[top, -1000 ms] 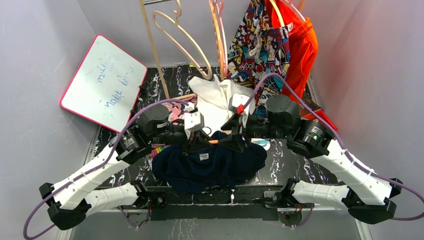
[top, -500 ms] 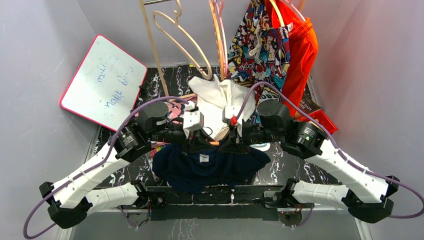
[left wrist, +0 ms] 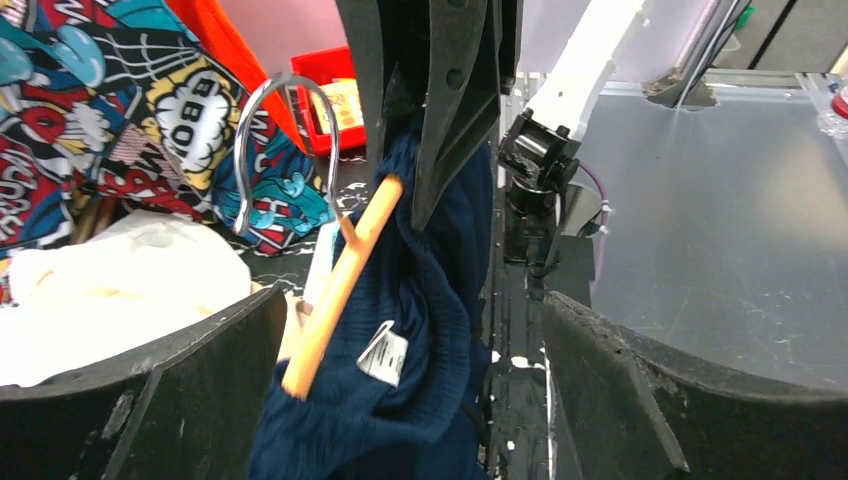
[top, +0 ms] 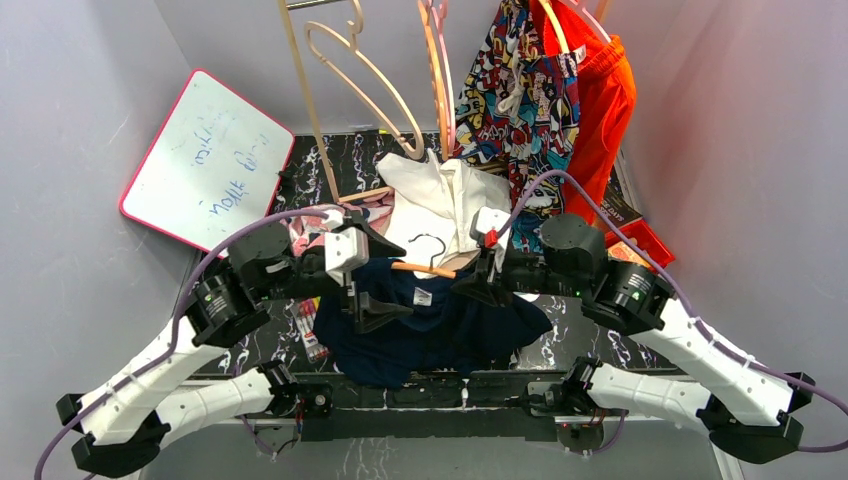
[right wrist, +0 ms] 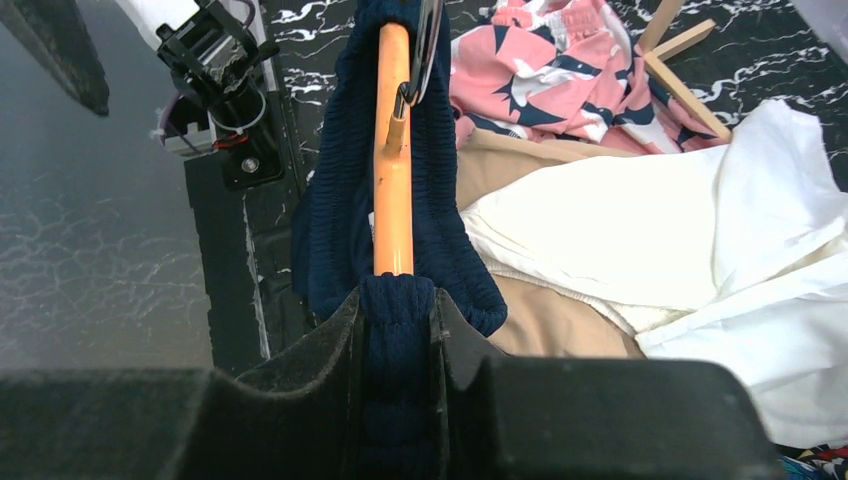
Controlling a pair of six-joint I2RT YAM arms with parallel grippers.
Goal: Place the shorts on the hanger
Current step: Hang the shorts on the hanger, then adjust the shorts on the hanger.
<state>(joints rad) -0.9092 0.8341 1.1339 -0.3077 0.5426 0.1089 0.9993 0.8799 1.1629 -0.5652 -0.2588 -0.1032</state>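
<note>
Right claw (right wrist: 398, 300) clamped on shorts (top: 440, 330) waistband | hanger (right wrist: 392, 200) inside waistband | left claw (left wrist: 412, 298) spread apart, gripping nothing

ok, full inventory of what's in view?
navy shorts: one, dark blue, table centre, waistband around hanger
hanger: one, orange, metal hook, inside that waistband
comic-print shorts: one, multicoloured, hanging at back
orange shorts: one, orange, hanging back right
beige hanger: one, hanging back centre
pink hanger: one, beside it
whiteboard: one, pink-rimmed, back left
white garment: one, behind navy shorts
pink patterned garment: one, beside white garment
red box: one, right edge
left gripper: open, at the shorts
right gripper: shut on waistband
</note>
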